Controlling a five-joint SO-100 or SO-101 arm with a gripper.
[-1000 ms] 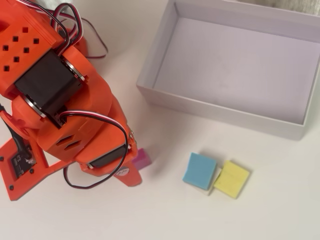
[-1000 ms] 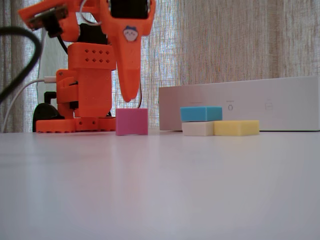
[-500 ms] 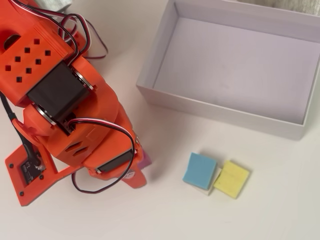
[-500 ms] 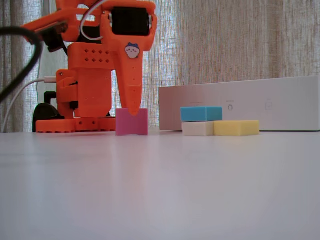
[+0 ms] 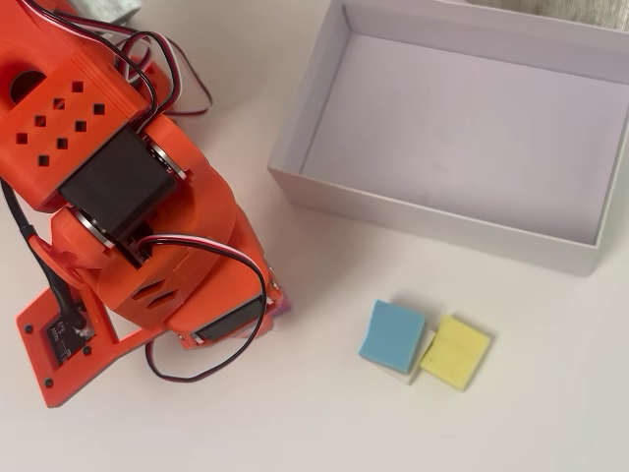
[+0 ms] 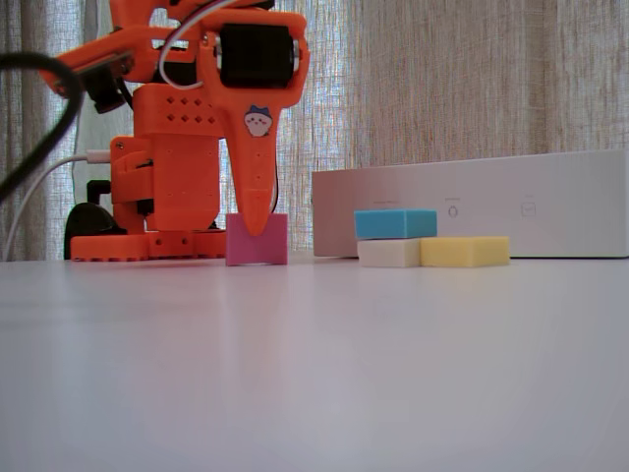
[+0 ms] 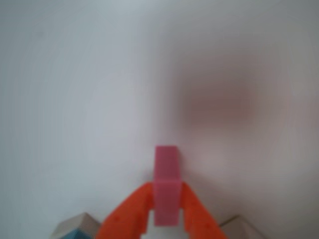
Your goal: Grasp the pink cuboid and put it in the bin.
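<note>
Orange fingers (image 7: pixel 164 209) flanking pink cuboid (image 7: pixel 166 186), wrist view

Arm (image 5: pixel 128 197): bright orange shell, black motor blocks, red-white-black wiring. Small cartoon sticker (image 6: pixel 258 122), white with blue, on orange end effector (image 6: pixel 257 228).

Pink cuboid (image 6: pixel 257 241): magenta-pink, matte; same pink between orange fingers (image 7: pixel 127 214) in wrist view.

Bin (image 5: pixel 295 187) at far right corner of counter: white walls, pale lavender-white floor; faint grey marks on outer wall in fixed view.

Blocks toward right edge: light blue block (image 5: pixel 392 335), yellow block (image 5: pixel 456 352), off-white block (image 6: pixel 389 253) under blue.

Counter (image 5: pixel 324 413): plain white.

Curtain (image 6: pixel 462 84): beige, fine vertical weave.
</note>
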